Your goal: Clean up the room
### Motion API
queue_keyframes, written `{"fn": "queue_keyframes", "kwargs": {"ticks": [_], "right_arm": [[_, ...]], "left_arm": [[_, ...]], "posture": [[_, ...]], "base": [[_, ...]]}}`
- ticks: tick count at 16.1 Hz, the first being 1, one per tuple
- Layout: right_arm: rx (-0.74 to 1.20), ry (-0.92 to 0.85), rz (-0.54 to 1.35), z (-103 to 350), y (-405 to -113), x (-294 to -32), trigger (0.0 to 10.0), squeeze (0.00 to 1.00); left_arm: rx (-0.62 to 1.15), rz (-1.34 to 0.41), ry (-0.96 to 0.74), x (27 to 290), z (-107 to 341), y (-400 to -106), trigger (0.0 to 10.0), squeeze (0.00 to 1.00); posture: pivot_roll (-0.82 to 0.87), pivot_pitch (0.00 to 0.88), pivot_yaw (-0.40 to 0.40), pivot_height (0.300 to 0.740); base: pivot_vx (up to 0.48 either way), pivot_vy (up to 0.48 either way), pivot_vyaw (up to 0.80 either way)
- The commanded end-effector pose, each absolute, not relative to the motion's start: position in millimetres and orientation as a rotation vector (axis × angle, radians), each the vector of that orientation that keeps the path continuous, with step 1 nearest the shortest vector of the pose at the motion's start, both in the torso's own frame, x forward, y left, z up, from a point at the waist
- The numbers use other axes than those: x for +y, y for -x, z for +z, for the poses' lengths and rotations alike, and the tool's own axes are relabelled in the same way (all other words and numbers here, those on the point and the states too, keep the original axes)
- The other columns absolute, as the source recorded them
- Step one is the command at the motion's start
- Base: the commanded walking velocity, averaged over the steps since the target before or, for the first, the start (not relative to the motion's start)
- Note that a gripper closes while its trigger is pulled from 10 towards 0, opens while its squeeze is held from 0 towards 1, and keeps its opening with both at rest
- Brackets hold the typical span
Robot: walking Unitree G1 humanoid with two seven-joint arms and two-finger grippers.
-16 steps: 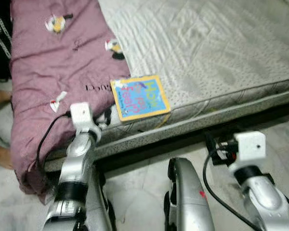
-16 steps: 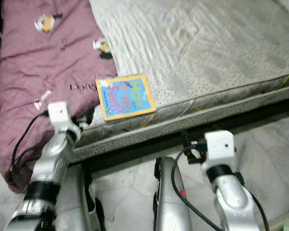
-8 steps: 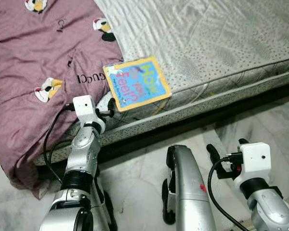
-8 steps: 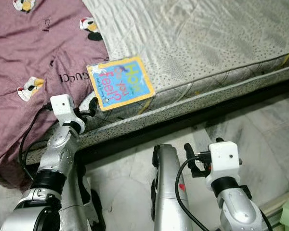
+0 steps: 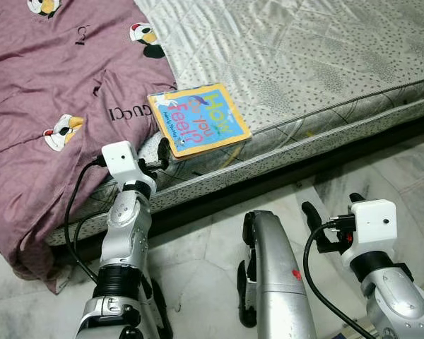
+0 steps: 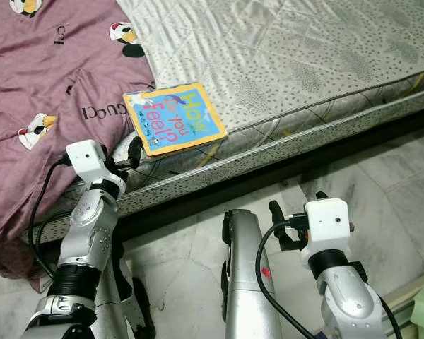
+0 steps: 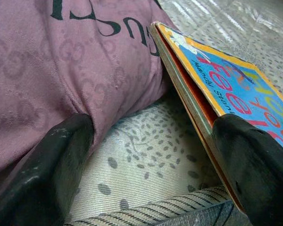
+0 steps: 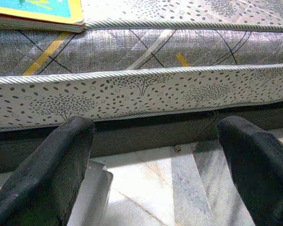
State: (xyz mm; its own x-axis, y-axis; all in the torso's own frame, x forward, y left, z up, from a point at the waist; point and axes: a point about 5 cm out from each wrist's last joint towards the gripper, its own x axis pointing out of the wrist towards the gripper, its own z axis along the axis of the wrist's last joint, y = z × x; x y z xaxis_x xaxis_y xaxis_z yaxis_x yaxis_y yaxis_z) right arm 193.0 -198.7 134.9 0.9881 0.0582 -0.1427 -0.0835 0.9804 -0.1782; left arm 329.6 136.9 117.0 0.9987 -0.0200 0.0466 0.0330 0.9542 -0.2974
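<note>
Blue-and-yellow book (image 5: 198,122) lies at the mattress (image 5: 325,63) edge beside the mauve quilt (image 5: 49,106). Left gripper (image 5: 160,154) spreads wide at its corner; right gripper (image 5: 331,215) hangs open above the marble floor (image 5: 198,261).

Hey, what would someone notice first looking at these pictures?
A bright blue and yellow picture book lies near the mattress edge, its corner on a mauve blanket. The left gripper, fingers open, reaches toward that corner; the right gripper hangs open over the marble floor.
</note>
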Motion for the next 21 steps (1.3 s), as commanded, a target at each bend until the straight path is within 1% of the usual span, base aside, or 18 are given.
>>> {"fn": "queue_keyframes", "kwargs": {"ticks": [1,12,13,15,18,20,21], "right_arm": [[0.171,0.191,0.066,129.0,-189.6,-201.6,10.0,0.0],[0.171,0.191,0.066,129.0,-189.6,-201.6,10.0,0.0],[0.102,0.14,0.081,129.6,-222.5,-190.7,10.0,0.0],[0.061,0.096,0.073,132.8,-241.8,-185.1,10.0,0.0],[0.027,0.086,0.072,134.0,-257.1,-180.7,10.0,0.0],[0.012,0.083,0.066,132.6,-263.3,-180.0,10.0,0.0],[0.009,0.084,0.063,132.6,-262.6,-180.6,10.0,0.0]], "left_arm": [[-0.033,-0.035,0.3,133.6,114.1,-327.0,10.0,0.0],[-0.033,-0.035,0.3,133.6,114.1,-327.0,10.0,0.0],[-0.039,0.022,0.258,144.9,110.6,-296.5,10.0,0.0],[-0.041,0.052,0.227,152.2,113.2,-289.4,10.0,0.0],[-0.039,0.065,0.203,160.5,114.0,-287.5,10.0,0.0],[-0.033,0.055,0.206,161.2,117.2,-288.0,10.0,0.0],[-0.04,0.03,0.211,160.3,119.4,-294.0,10.0,0.0]], "posture": [[-0.22,0.301,-0.012,0.493],[-0.22,0.301,-0.012,0.493],[-0.12,0.163,0.017,0.493],[-0.11,0.151,0.019,0.493],[-0.08,0.111,0.034,0.493],[-0.08,0.101,0.036,0.493],[-0.09,0.102,0.037,0.493]], "base": [[0.0,0.0,0.0],[0.0,0.0,0.0],[0.0,0.0,0.0],[0.0,0.0,0.0],[0.0,0.0,0.0],[0.0,0.0,0.0],[0.0,0.0,0.0]]}}
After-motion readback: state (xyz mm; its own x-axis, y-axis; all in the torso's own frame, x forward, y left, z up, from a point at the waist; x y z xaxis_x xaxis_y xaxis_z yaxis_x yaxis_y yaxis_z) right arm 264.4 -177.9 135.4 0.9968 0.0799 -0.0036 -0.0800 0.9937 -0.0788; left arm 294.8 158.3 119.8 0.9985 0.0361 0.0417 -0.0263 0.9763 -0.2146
